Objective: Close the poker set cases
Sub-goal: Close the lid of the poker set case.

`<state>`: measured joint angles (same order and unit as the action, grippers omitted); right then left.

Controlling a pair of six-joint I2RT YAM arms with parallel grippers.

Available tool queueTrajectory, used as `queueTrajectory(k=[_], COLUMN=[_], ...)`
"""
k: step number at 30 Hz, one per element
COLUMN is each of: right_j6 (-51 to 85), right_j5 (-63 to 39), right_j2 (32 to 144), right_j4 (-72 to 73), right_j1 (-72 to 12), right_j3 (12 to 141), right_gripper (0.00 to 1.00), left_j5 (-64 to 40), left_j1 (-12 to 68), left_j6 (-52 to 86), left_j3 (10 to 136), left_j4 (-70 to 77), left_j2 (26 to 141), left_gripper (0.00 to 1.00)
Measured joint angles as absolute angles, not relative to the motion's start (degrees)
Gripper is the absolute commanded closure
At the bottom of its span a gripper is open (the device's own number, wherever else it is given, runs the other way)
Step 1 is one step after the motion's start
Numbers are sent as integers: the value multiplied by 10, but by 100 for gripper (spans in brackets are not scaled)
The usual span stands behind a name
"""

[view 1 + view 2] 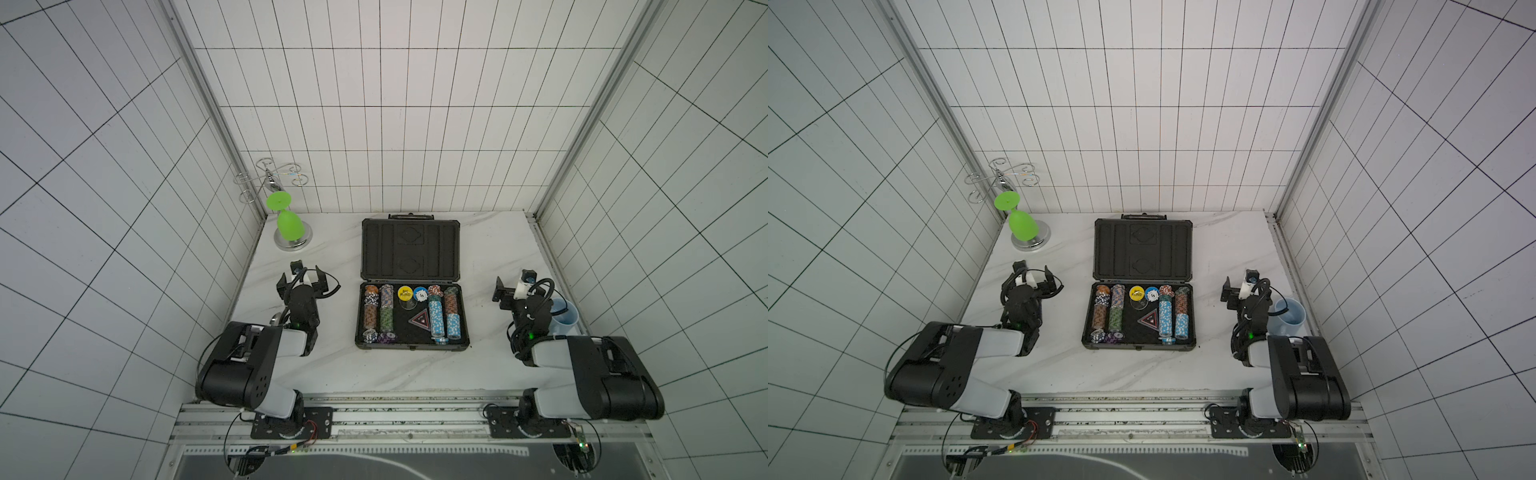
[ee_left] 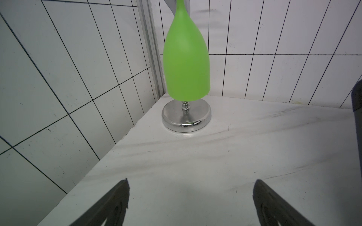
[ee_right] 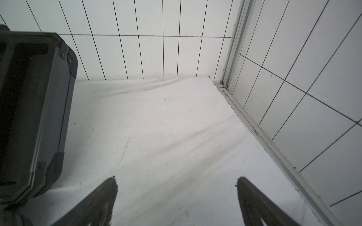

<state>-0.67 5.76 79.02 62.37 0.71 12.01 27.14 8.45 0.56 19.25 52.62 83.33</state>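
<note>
We had the left tool and the right tool spread wide, gripping nothing, over the table. Between them, mid-table, the poker set case lay open, its lid toward the far edge, chips showing.

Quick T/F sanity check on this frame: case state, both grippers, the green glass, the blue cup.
1. The poker case is open, with the chips showing. True.
2. The left gripper is holding the green glass. False: its jaws are open and empty, apart from the glass.
3. The green glass hangs upside down on the chrome rack. True.
4. The blue cup is inside the case. False: it stands on the table outside the case, on the side of the right gripper.
5. The right gripper is open and holds nothing. True.
</note>
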Motion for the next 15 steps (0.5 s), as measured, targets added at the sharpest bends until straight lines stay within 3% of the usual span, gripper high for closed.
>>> queueTrajectory(k=[8, 15], right_j6=[27, 52], right_j5=[2, -58], right_j2=[788, 863], right_j4=[424, 276], right_j1=[6, -1], right_j3=[264, 422], right_gripper=[13, 14], left_j5=[245, 141], left_j1=[85, 85], left_j6=[35, 66], left_j3=[332, 479], left_j4=[334, 154], left_j2=[767, 841], left_gripper=[2, 3])
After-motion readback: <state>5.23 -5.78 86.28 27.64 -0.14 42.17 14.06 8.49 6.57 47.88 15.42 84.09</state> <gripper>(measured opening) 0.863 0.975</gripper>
